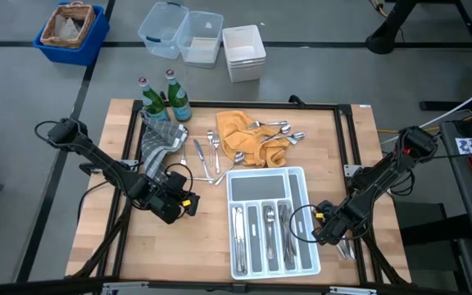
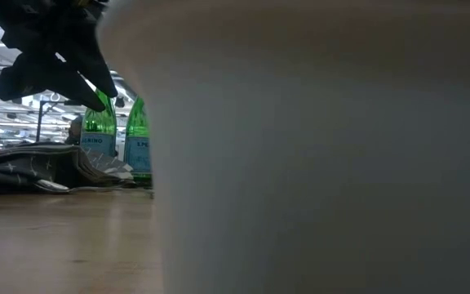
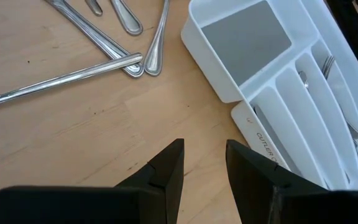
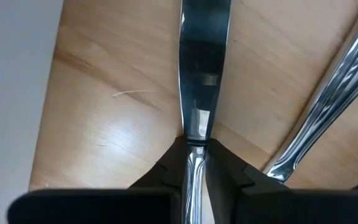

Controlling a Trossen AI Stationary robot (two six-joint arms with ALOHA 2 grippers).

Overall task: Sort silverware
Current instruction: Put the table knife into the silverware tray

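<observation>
My right gripper (image 1: 318, 233) stands just right of the white compartment tray (image 1: 265, 170), pointing steeply down and shut on a table knife (image 4: 202, 56). Another piece of silverware (image 4: 328, 93) lies on the wood beside it. My left gripper (image 1: 180, 202) hovers open over bare wood left of the tray, its fingers (image 3: 166, 174) apart with nothing between them. Loose silverware (image 1: 207, 156) lies flat on the table ahead of it. More pieces rest on an orange cloth (image 1: 238, 135). Several pieces lie in the tray's long slots (image 1: 260, 229). My right gripper pinches the knife between its two fingers at a narrow stretch (image 4: 195, 134) where the wide part tapers. The fingers come from above, pointing steeply down. The knife runs on past the fingertips over the wood; whether it rests on the table I cannot tell.
Two green bottles (image 1: 166, 98) and a grey patterned cloth (image 1: 158, 139) sit at the table's far left. Beyond the far edge are plastic bins (image 1: 179, 33) and a blue basket (image 1: 70, 29). The tray's wall (image 2: 325, 147) fills most of the low view.
</observation>
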